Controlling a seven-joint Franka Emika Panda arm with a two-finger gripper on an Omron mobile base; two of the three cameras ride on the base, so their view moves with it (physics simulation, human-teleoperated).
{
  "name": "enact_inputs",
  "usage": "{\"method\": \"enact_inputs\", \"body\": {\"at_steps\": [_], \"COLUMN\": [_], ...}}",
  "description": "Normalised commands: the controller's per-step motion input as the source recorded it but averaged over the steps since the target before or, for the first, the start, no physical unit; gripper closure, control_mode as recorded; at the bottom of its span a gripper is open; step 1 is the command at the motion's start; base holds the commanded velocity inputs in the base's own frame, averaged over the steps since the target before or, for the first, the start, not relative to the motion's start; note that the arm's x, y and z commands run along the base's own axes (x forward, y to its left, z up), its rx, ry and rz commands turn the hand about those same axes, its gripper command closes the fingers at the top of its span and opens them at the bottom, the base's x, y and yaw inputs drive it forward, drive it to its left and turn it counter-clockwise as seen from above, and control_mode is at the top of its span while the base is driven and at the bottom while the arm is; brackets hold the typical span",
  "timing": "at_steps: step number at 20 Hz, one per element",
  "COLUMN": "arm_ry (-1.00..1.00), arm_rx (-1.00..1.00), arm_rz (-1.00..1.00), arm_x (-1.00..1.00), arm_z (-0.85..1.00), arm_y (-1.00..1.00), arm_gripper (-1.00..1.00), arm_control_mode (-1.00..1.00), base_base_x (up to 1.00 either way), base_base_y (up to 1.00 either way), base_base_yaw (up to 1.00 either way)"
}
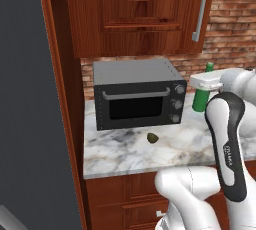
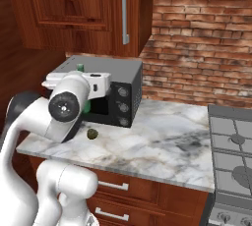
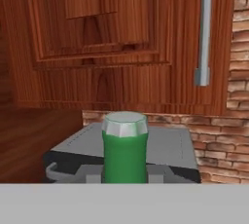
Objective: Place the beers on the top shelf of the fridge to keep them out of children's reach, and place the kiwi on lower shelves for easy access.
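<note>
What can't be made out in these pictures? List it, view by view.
Left base view: the fridge is cut off by the left edge; its grey outside hides the shelves.
Left base view: the gripper sits at the neck of the beer; its white body covers how the jaws stand.
Right base view: the arm hides most of the beer.
Hand view: the bottom edge cuts off the beer below its neck.

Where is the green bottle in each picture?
Left base view: bottle at the right, beside the oven, held up at the white hand.
Right base view: green sliver at the left, mostly behind the arm.
Hand view: bottom centre, cap up.
Shared landmark: the black oven.
</note>
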Motion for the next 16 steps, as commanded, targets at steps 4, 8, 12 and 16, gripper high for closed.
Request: {"method": "enact_inputs", "body": {"at_steps": [4,8,12,16], "arm_ry": [0.00,0.00,0.00,0.00], "arm_rx": [0.05,0.01,-0.03,-0.01], "arm_rz": [-0.12,-0.19,-0.12,-0.05], "arm_x": [-0.23,-0.15,-0.04,0.00], "arm_z": [0.02,0.04,0.03,0.05], "arm_y": [0.24,0.24,0.20,0.04], "arm_gripper": [1.00,1.00,1.00,1.00], "arm_control_mode": [-1.00,-1.00,-1.00,-1.00], "base_base_x": [0.00,0.00,0.00,0.00], "base_base_y": [0.00,0.00,0.00,0.00], "base_base_yaw": [0.00,0.00,0.00,0.00]}}
